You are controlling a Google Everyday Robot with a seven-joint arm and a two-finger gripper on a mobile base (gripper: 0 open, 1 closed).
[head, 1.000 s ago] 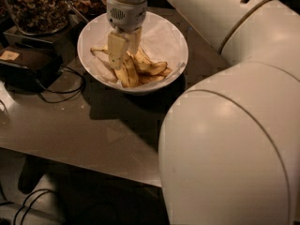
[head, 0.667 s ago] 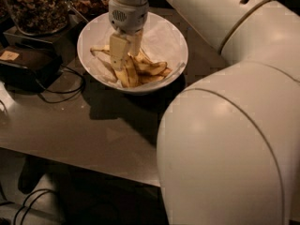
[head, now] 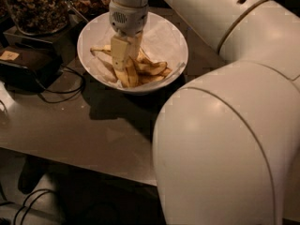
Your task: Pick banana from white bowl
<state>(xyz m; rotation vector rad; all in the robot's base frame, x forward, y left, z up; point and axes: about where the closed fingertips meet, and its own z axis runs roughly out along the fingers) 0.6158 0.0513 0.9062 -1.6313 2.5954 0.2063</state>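
- A glass jar of nuts is seen at the top left, at the far edge of the table.
- Just below the jar, a black box is placed. A dark cable is looped from it toward the bowl.
- Open tabletop is left in front of the box and bowl, up to the near edge, which runs across the lower left.
- The white bowl is set in the upper middle, lined with crinkled white paper. Its left rim is near the cable.
- The banana is lying inside the bowl, on its left half. Its long axis is laid from the upper left down toward the bowl's near wall. Its middle is hidden by the gripper.
- The gripper is lowered into the bowl, pointing straight down onto the fruit. Whether anything is grasped cannot be told.
- Shorter bananas are spread to the right of the gripper.
- The right half is filled by the white arm, by which the table's right side is covered.
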